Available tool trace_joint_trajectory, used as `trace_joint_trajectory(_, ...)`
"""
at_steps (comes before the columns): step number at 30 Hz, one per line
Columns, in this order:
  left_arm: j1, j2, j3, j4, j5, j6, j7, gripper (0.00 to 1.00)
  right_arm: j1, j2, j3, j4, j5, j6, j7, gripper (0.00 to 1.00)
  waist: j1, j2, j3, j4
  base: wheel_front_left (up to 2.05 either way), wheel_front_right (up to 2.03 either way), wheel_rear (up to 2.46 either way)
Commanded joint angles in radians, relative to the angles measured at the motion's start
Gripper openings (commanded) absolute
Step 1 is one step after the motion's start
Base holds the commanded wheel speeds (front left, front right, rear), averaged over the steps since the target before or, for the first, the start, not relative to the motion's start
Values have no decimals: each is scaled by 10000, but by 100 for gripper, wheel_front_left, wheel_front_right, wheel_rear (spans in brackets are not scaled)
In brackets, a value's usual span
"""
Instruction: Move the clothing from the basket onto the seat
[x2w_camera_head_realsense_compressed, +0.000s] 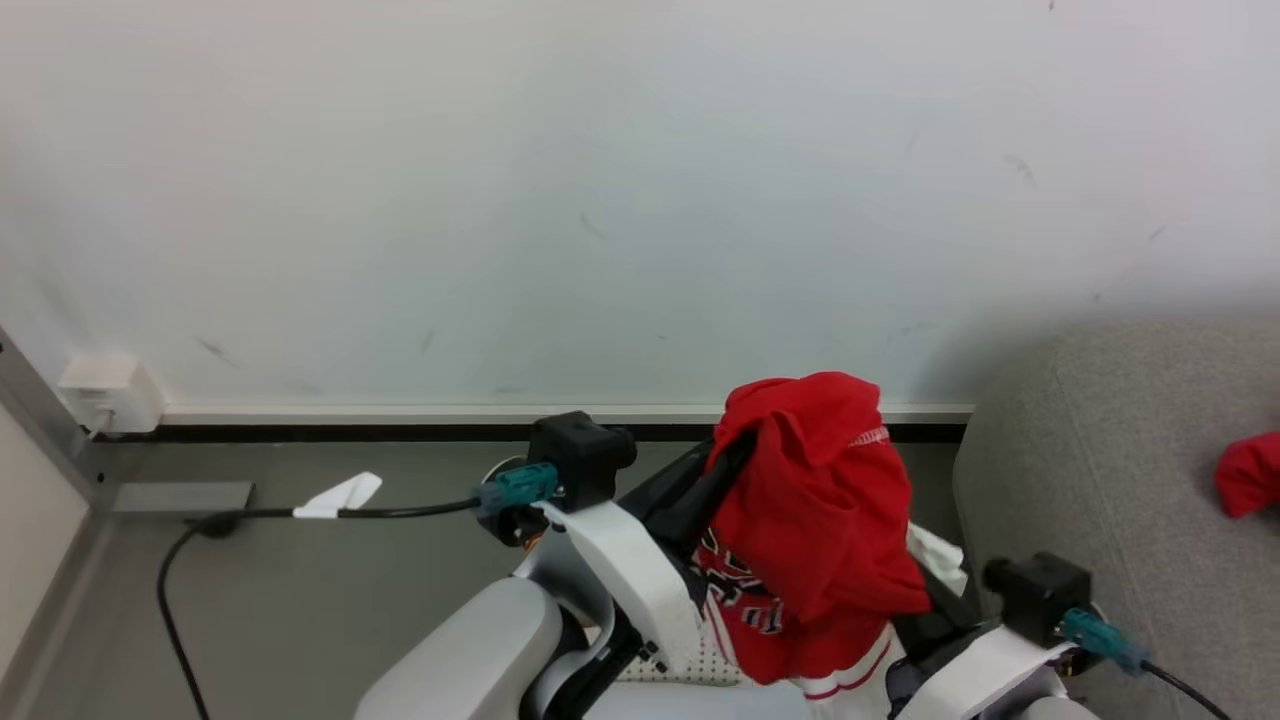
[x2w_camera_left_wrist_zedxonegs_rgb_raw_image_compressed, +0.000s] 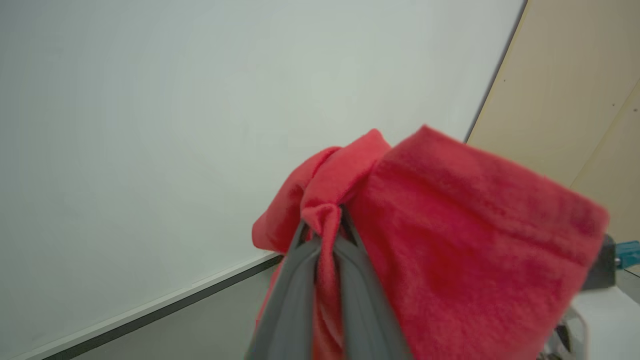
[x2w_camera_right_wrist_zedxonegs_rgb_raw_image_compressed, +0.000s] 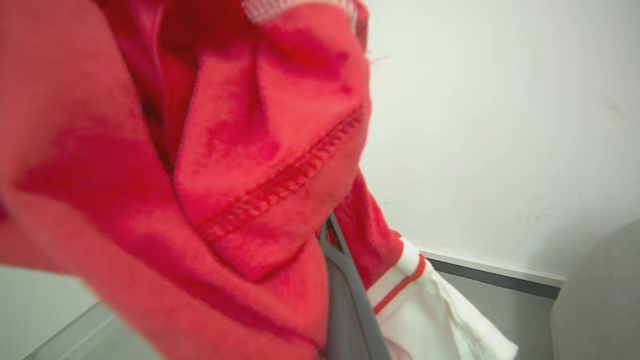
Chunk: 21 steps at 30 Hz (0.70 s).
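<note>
A bright red piece of clothing (x2w_camera_head_realsense_compressed: 815, 510) with white trim hangs bunched in the air over both grippers. In the left wrist view my left gripper (x2w_camera_left_wrist_zedxonegs_rgb_raw_image_compressed: 325, 227) is shut on a twisted fold of the clothing (x2w_camera_left_wrist_zedxonegs_rgb_raw_image_compressed: 450, 240). My right gripper (x2w_camera_right_wrist_zedxonegs_rgb_raw_image_compressed: 325, 237) is shut, with the clothing (x2w_camera_right_wrist_zedxonegs_rgb_raw_image_compressed: 240, 165) draped over it and one grey finger (x2w_camera_right_wrist_zedxonegs_rgb_raw_image_compressed: 345, 300) showing. A perforated bit of the basket (x2w_camera_head_realsense_compressed: 695, 665) peeks out below the garment. The grey seat (x2w_camera_head_realsense_compressed: 1110, 480) stands at the right, with another red garment (x2w_camera_head_realsense_compressed: 1250, 472) lying on it.
A pale wall with a white baseboard (x2w_camera_head_realsense_compressed: 400, 412) runs behind. A black cable (x2w_camera_head_realsense_compressed: 260, 514) with a white tag crosses the grey floor at the left, near a wall socket box (x2w_camera_head_realsense_compressed: 110, 392). A beige panel (x2w_camera_left_wrist_zedxonegs_rgb_raw_image_compressed: 575, 100) shows in the left wrist view.
</note>
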<state>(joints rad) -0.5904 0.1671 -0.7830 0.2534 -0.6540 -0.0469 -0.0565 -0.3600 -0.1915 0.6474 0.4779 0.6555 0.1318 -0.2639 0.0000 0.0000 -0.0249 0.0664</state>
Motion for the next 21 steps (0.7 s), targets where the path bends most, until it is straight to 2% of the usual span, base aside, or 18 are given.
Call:
trace_joint_trajectory(1, 233, 89, 0, 17, -150, 38, -84, 0, 187, -100, -389, -295, -173, -23, -6, 0, 0, 0, 20, -168, 0, 0, 0)
trace_joint_trajectory(8, 738, 102, -258, 138, -156, 45, -184, 1, 780, -200, -2221, -1454, -604, -23, -5, 0, 0, 0, 9, -597, 0, 0, 0)
trace_joint_trajectory(9, 773, 78, -300, 133, -125, 34, -256, 35, 823, -219, -2412, -1594, -670, -23, -5, 0, 0, 0, 10, -657, 0, 0, 0)
trace_joint_trajectory(10, 815, 51, -342, 126, -115, -10, -298, 49, 861, -239, -2620, -1740, -738, -23, -6, 0, 0, 0, 12, -723, 0, 0, 0)
trace_joint_trajectory(11, 853, 33, -358, 129, -122, -8, -361, 87, 903, -265, -2766, -1843, -812, -23, -5, 0, 0, 0, 13, -796, 0, 0, 0)
trace_joint_trajectory(12, 858, 29, -378, 133, -101, -14, -411, 100, 934, -296, -2894, -1953, -851, -23, -5, 0, 0, 0, 18, -874, 0, 0, 0)
trace_joint_trajectory(21, 686, 76, -666, 145, 299, -90, -736, 100, 949, -825, -4163, -2554, -979, -23, -5, 0, 0, 0, 168, -1805, 0, 0, 0)
